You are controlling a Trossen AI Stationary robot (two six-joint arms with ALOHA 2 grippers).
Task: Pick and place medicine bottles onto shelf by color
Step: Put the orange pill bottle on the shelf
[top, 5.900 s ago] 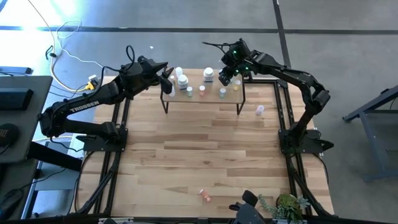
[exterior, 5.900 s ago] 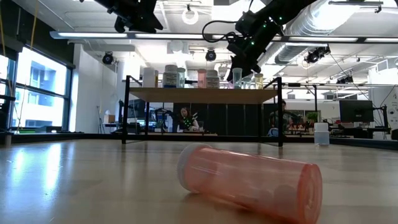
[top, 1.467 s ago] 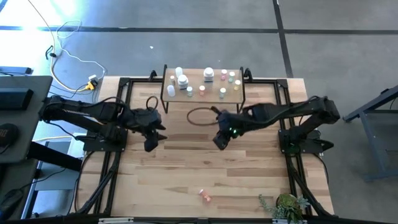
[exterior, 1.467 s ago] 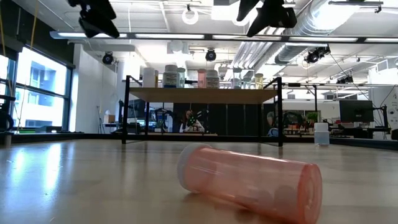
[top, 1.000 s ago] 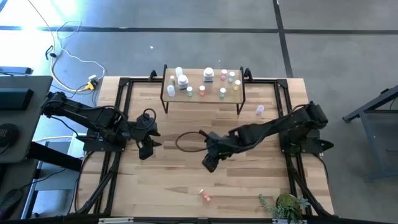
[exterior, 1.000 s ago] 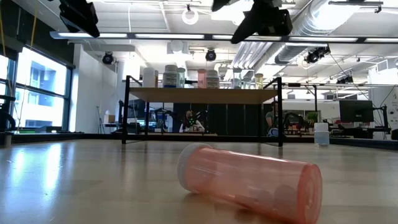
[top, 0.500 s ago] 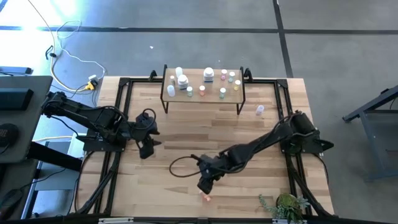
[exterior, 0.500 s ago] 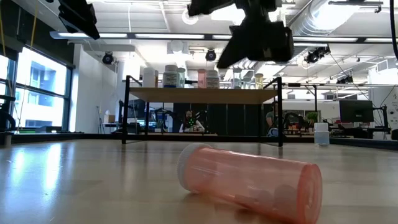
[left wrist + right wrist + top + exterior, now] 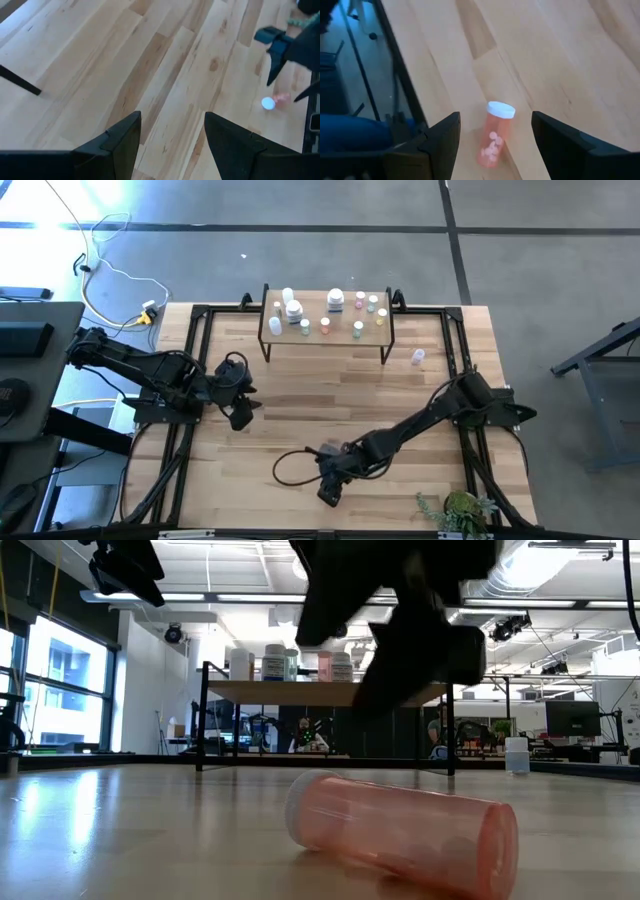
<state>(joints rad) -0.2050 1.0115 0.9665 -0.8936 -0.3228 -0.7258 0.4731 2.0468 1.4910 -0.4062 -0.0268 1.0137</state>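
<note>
Right wrist view – right pincer (image 9: pixel 492 145) part open, empty, above lying pink bottle (image 9: pixel 493 134); left pincer (image 9: pixel 170 142) parted, empty.

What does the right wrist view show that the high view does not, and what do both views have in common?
Only the right wrist view shows the pink bottle lying on its side with its white cap and pills inside, framed by the open right gripper. Only the high view shows the shelf with its bottles, a lone bottle on the table and the left gripper. Both show the wooden tabletop and the right gripper.
</note>
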